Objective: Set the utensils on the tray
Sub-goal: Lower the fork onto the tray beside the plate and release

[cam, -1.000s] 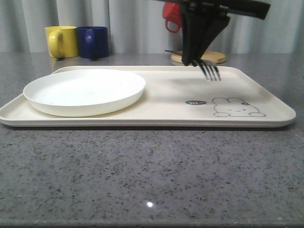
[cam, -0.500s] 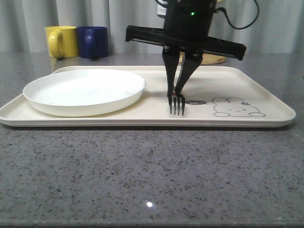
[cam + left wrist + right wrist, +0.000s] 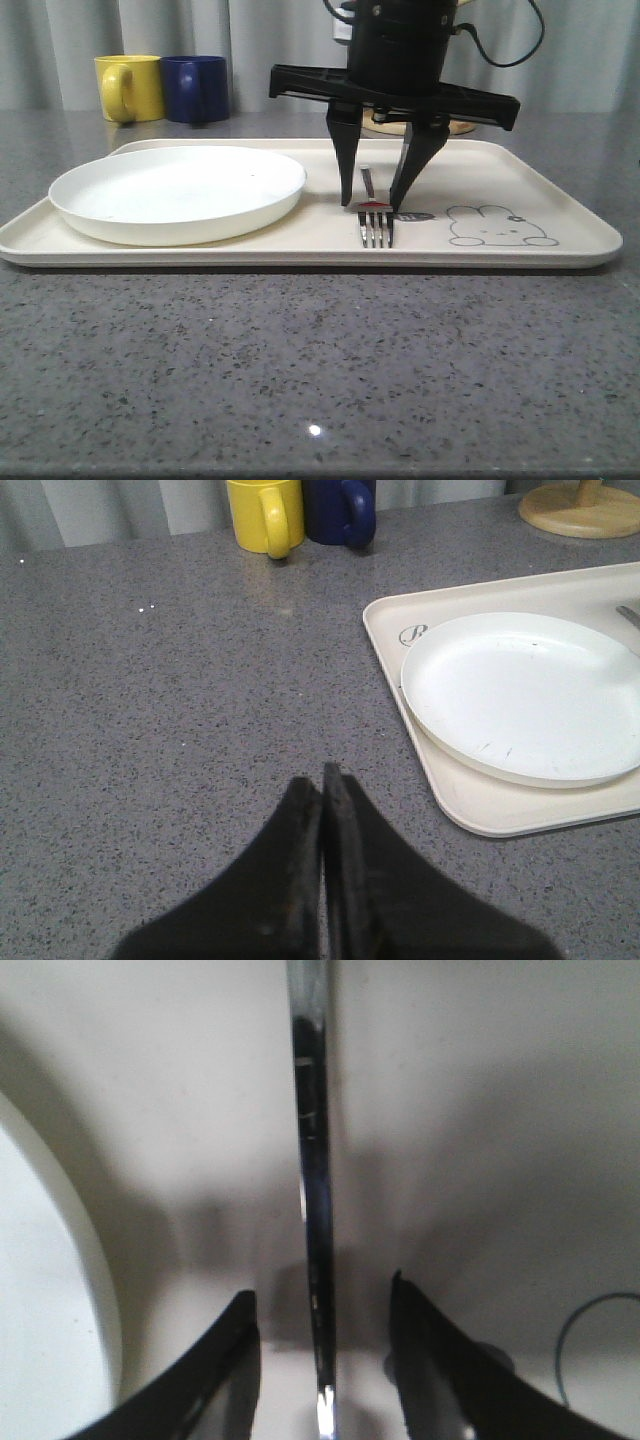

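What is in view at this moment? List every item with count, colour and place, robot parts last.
fork: 1, silver, lying flat on the tray right of the plate, tines toward the camera
tray: 1, cream, rabbit drawing, centre of the table
plate: 1, white, left part of the tray
mugs: 2, yellow and blue, back left, side by side
wooden base: 1, tan, behind the tray
table: 1, grey speckled
right gripper: black, jaws open astride the fork
left gripper: black, jaws shut, above bare table left of the tray

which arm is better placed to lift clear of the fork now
Right. The right gripper is open, straddling the fork lying on the tray, so it only needs to rise. The left gripper is shut over bare countertop, beside the tray.
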### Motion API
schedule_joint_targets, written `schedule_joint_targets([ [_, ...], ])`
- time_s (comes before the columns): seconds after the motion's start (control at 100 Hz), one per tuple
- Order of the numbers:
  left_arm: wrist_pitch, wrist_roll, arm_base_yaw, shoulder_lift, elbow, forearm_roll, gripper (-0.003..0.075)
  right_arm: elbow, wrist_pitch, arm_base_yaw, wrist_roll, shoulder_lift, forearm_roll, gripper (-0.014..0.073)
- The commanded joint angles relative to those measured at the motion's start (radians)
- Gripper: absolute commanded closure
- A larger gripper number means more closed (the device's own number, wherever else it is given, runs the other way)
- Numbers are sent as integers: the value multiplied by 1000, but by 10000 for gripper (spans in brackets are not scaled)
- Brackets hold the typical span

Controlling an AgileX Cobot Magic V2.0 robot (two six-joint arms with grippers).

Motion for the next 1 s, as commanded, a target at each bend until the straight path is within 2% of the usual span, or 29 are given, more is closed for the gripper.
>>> schedule_joint_targets([
  [0.0,-73,-6,-6,7,-27,-12,739,-26,-9,2,2,-62,-18,211],
  [0.22,-73,-6,-6,7,-27,-12,739,-27,31,-1,-35,-164,-102,211],
  [0.41,-73,-6,-6,7,-27,-12,739,-27,84,-44,-321,-262,-132,211],
  [0.6,-73,-6,-6,7,-27,-12,739,-27,214,-176,-350,-295,-157,211],
  [0.99,-73,-6,-6,7,-27,-12,739,55,214,-468,-482,-297,-156,211],
])
